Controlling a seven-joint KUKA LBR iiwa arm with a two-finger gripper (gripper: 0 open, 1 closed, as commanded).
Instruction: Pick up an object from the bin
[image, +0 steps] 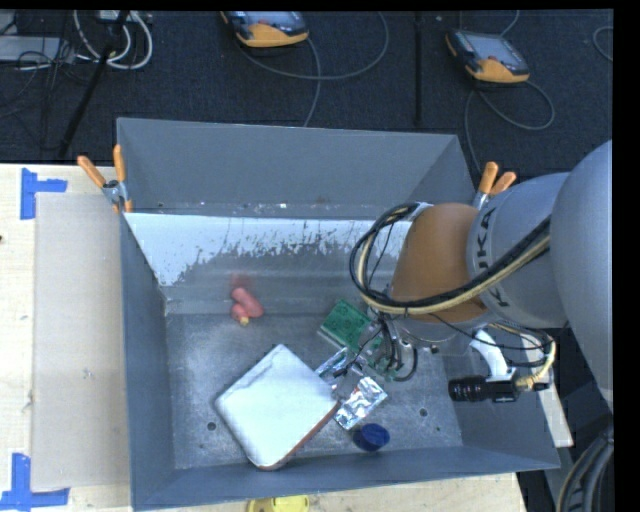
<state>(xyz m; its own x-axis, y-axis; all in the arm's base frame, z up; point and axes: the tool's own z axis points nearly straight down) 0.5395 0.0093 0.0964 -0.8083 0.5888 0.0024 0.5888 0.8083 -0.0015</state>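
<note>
At the left, the grey metal bin (145, 350), with its sloped left wall. Further in, toward the back of the floor, a small pink lump (245, 303), lying alone just below the foot of the back wall and well apart from everything else. Next, nearer the front, a flat white pad (272, 405) with rounded corners and a brownish edge along its lower right side, lying slantwise.

Right of that, a cluster at mid-floor. Toward the back, a green square piece (345, 321), tilted. Just in front of it, the gripper (348, 364), down low among the things, at the pad's right corner; touching it or just clear of it, cannot tell which. Cannot tell either how wide the gripper is set, or whether anything sits in it, with so much hidden by the wrist and cables. Just in front of the gripper, a crumpled silver foil scrap (360, 400). Beyond that, near the front wall, a small round blue thing (372, 437).

Farthest right, the arm (435, 265) with its orange cover and looped cables, reaching in over the bin's right wall.
</note>
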